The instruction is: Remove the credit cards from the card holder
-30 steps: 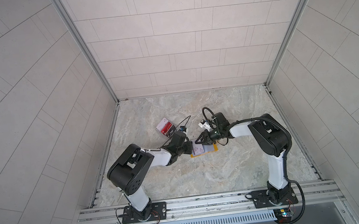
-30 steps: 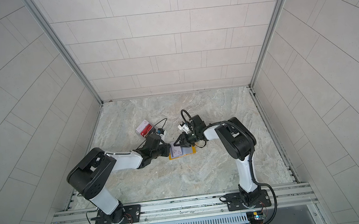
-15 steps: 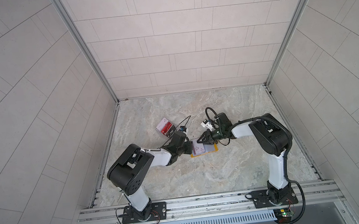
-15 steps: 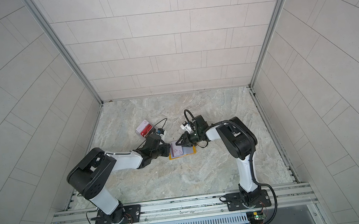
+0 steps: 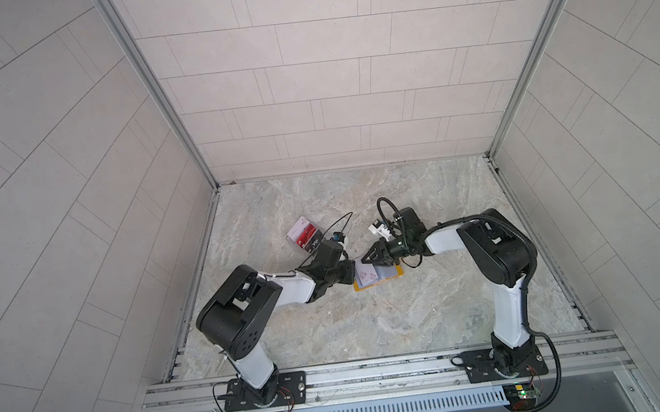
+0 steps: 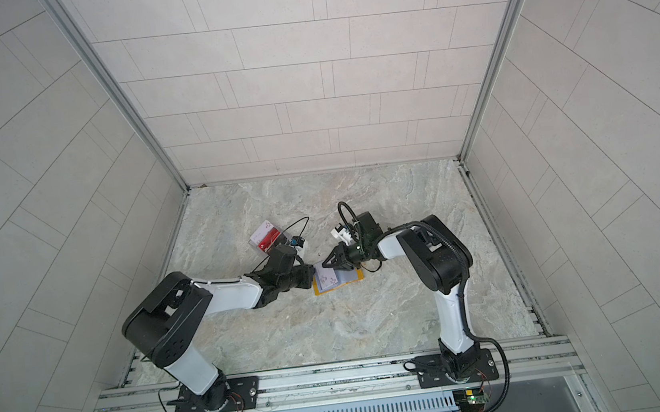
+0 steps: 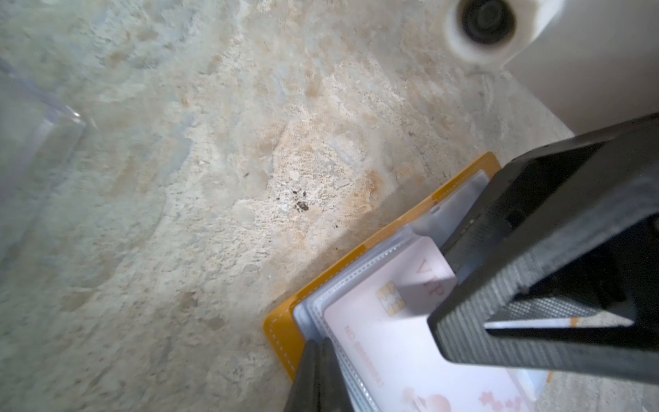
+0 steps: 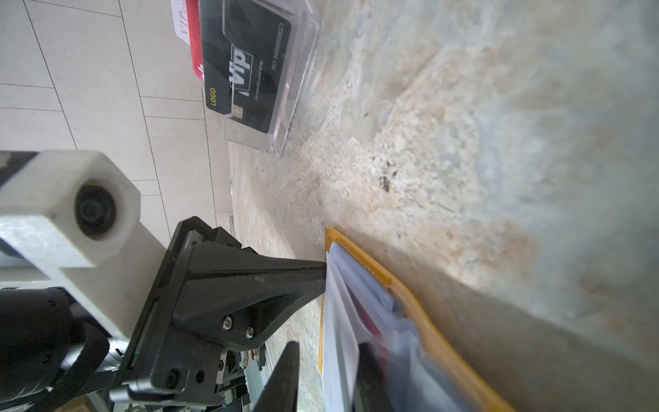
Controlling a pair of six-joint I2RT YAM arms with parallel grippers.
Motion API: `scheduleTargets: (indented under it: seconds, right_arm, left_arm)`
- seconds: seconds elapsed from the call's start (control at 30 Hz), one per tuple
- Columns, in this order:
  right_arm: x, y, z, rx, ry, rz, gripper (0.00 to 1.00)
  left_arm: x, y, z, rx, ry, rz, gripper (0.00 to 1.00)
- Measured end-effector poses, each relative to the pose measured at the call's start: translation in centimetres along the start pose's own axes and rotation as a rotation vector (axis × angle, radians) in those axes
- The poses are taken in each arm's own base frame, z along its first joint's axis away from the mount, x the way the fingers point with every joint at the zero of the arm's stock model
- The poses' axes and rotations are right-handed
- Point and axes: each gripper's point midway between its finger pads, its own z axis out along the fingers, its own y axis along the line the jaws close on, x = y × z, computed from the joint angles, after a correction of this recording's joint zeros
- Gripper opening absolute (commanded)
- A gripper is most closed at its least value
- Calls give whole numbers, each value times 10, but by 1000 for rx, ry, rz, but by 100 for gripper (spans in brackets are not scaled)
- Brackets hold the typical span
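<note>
The mustard-yellow card holder (image 5: 395,281) (image 6: 320,292) lies open on the marble table, clear sleeves up. A whitish credit card (image 7: 392,342) (image 8: 338,342) with pink marks sits in the top sleeve. My left gripper (image 5: 351,272) (image 6: 311,275) (image 7: 319,356) is shut, its tips pressed on the sleeves' edge near the holder's (image 7: 285,331) corner. My right gripper (image 5: 366,259) (image 6: 328,262) (image 8: 330,349) is open: its jaws straddle the whitish card, and one finger (image 8: 287,374) stands apart from the card's face. A red card edge shows deeper between the sleeves.
A clear plastic box (image 5: 304,239) (image 6: 267,238) (image 8: 264,71) behind the left gripper holds a black VIP card, a red one and a whitish one. Tiled walls close in the table on three sides; a metal rail runs along the front edge.
The right gripper has shifted very slightly to the right at the holder's edge. The left gripper and the holder have also shifted slightly to the right.
</note>
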Motion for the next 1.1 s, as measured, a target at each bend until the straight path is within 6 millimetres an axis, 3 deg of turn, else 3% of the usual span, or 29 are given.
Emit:
scheduleTargets:
  seconds: [0.5,1.1]
  right_arm:
    - [-1,-5,3,7,2,6,26]
    - [-1,-4,4,-2,5,1,26]
  left_arm:
    - [-3,-8,-5,28,16,2,0]
    - [3,0,-3,7,-4,3,0]
